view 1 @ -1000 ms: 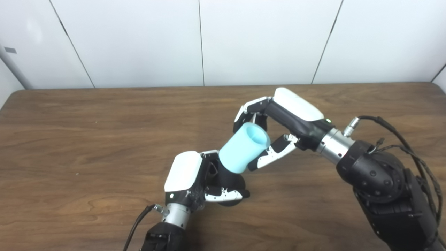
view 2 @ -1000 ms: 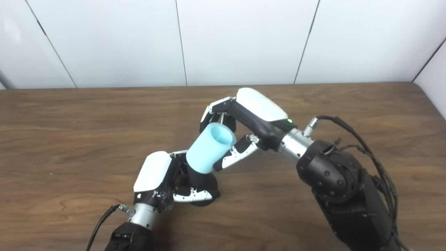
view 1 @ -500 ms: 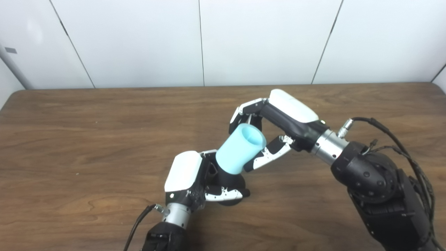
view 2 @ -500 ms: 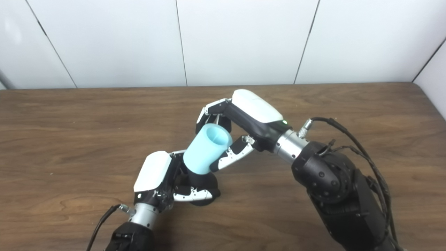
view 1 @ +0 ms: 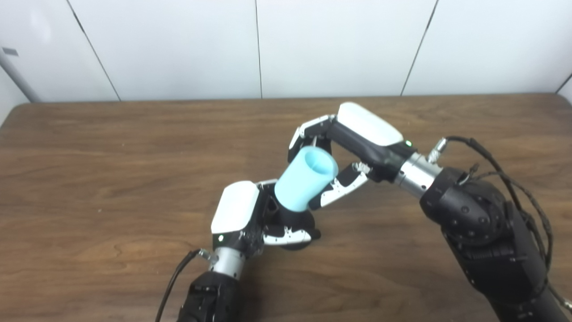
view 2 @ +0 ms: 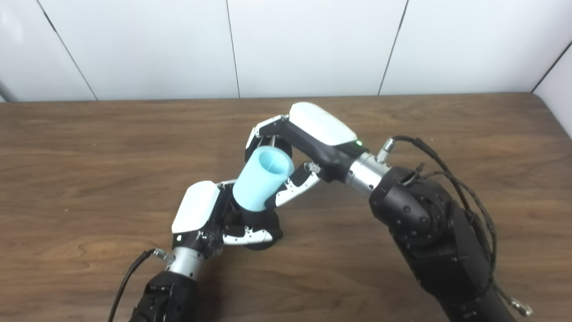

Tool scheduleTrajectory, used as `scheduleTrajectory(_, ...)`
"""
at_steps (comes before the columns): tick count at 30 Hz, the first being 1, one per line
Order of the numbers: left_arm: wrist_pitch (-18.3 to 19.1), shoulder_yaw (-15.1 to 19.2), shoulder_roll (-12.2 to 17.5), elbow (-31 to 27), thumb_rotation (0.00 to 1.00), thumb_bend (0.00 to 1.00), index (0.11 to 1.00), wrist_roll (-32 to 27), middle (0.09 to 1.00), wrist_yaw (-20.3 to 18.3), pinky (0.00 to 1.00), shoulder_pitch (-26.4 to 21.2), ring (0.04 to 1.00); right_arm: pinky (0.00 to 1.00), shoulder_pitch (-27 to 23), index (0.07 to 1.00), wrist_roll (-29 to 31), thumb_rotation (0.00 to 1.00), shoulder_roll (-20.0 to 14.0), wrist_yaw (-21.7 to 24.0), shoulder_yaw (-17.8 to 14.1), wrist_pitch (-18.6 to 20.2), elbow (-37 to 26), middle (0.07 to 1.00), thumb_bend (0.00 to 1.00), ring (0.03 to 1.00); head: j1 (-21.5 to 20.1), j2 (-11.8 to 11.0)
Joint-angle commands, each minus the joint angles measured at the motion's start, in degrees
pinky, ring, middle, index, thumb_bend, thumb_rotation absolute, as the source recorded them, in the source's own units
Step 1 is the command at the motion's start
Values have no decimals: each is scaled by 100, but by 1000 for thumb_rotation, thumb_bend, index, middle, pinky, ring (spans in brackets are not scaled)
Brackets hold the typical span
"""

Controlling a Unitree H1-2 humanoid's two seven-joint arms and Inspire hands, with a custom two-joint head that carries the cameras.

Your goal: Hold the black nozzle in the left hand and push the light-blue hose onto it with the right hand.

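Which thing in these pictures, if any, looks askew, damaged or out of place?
Nothing stands out. The hose is tilted, but it sits lower end over the nozzle in line with it, held by the right hand, while the left hand grips the nozzle. No damage or spill shows on the table.
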Motion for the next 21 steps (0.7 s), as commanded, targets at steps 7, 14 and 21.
scheduleTrajectory(7, -19, -118, -99, 133, 0, 522, 499, 82, 469, 11, 459, 45, 500, 380, -290, 507, 92, 0, -24, 264, -61, 361, -267, 490, 520, 406, 19, -13)
scheduleTrajectory(14, -9, -128, -111, 149, 0, 521, 501, 56, 467, 55, 455, 66, 501, 350, -404, 536, 103, 0, -56, 336, -51, 446, -296, 485, 516, 395, 25, -10)
scheduleTrajectory(21, -4, -136, -112, 141, 0, 521, 502, 65, 465, 66, 444, 88, 497, 336, -737, 541, -84, 0, -288, 812, 60, 676, -420, 490, 514, 384, 17, -14)
